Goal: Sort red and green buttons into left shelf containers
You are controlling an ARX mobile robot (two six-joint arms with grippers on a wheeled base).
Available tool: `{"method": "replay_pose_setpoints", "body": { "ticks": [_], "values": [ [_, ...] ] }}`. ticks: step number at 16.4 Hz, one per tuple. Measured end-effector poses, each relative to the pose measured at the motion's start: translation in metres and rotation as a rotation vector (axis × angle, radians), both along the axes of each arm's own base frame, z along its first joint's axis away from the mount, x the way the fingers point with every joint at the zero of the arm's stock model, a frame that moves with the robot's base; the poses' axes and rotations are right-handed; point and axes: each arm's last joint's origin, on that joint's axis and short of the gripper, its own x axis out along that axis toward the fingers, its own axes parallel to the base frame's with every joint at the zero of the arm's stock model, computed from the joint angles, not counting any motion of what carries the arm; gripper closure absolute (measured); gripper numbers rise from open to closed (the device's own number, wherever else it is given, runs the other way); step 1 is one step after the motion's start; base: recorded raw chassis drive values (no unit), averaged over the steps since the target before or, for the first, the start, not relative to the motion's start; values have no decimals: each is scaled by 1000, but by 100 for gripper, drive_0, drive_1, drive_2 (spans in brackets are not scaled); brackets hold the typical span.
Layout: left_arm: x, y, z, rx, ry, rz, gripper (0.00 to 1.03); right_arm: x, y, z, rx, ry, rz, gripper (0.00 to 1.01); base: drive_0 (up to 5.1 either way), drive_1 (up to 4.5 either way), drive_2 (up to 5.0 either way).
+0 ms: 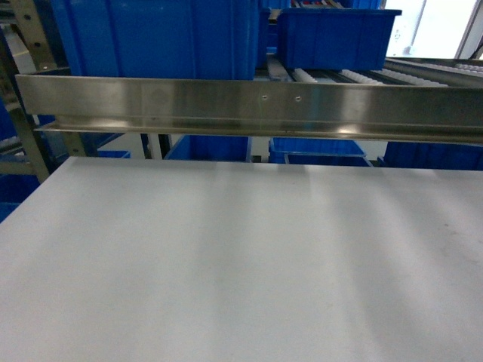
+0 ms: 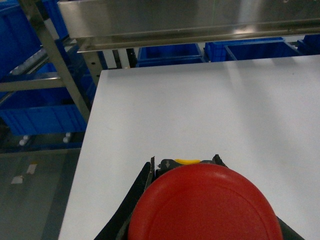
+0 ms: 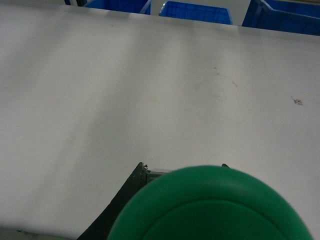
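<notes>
Above white table, left jaws clamp red button, right jaws clamp green button.

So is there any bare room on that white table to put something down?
Yes: the table is bare from the near edge up to the steel rail. Crowding sits beyond it, where blue bins fill the shelves.

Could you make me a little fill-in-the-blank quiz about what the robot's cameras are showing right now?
1. The left gripper holds a button with a ____ cap.
2. The right gripper holds a button with a ____ cap.
3. The bins on the shelf behind the white table are ____ in colour.

Missing words: red; green; blue
</notes>
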Motion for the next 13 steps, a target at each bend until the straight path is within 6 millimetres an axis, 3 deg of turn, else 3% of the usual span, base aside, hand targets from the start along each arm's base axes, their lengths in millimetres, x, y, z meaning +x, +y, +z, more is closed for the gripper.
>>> {"method": "replay_pose_setpoints", "body": {
  "ticks": [13],
  "values": [
    [0,0,-1,1,6,1,76,0,0,0,0,-1,0,66,-499,241,241]
  ]
}}
